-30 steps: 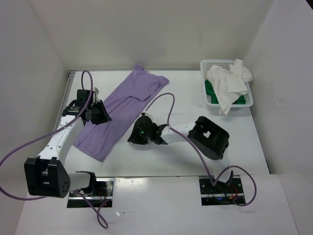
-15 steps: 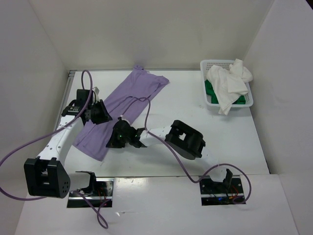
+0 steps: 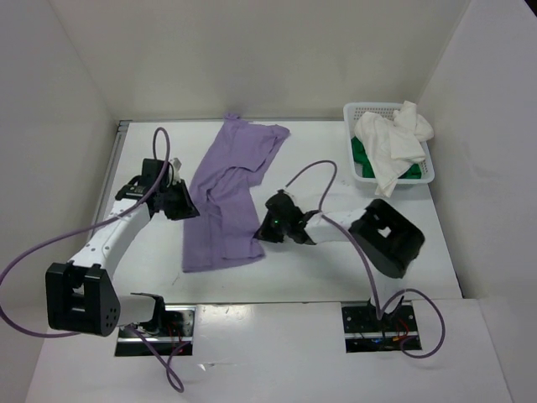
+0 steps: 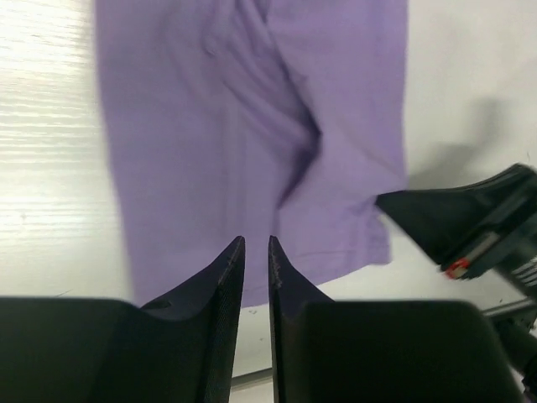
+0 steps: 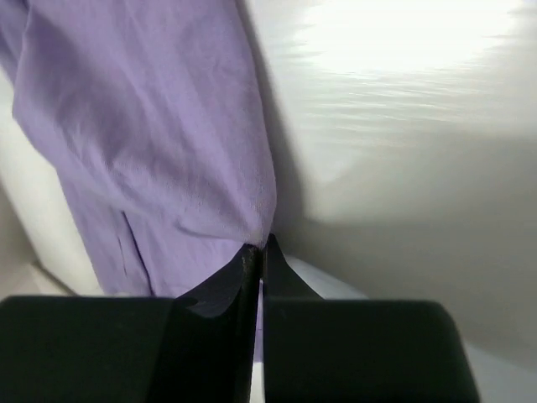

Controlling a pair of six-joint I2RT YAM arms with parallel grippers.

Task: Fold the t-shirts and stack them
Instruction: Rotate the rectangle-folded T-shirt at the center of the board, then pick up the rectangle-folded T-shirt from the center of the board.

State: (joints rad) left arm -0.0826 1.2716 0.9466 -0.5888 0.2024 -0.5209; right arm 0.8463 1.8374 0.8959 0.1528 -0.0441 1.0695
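Note:
The lavender t-shirt [image 3: 226,193] lies lengthwise on the table, neck end far, hem near, with a ridge down its middle. My right gripper [image 3: 263,228] is at its near right edge, shut on a pinched fold of the lavender cloth [image 5: 151,126] at the fingertips [image 5: 260,243]. My left gripper [image 3: 186,206] hovers at the shirt's left edge. Its fingers [image 4: 257,242] stand narrowly apart over the hem [image 4: 252,126], with bare table showing in the gap. The white t-shirt [image 3: 390,143] and green t-shirt [image 3: 359,155] lie in the basket.
A white perforated basket [image 3: 369,109] stands at the far right corner against the wall. White walls close the table on the left, back and right. The right arm's elbow [image 3: 386,235] hangs over the right half. Purple cables loop above both arms.
My right gripper swept left to the shirt's near edge, shut on it and drew it right, swinging the hem end from diagonal towards straight. My left gripper shifted slightly right and narrowed.

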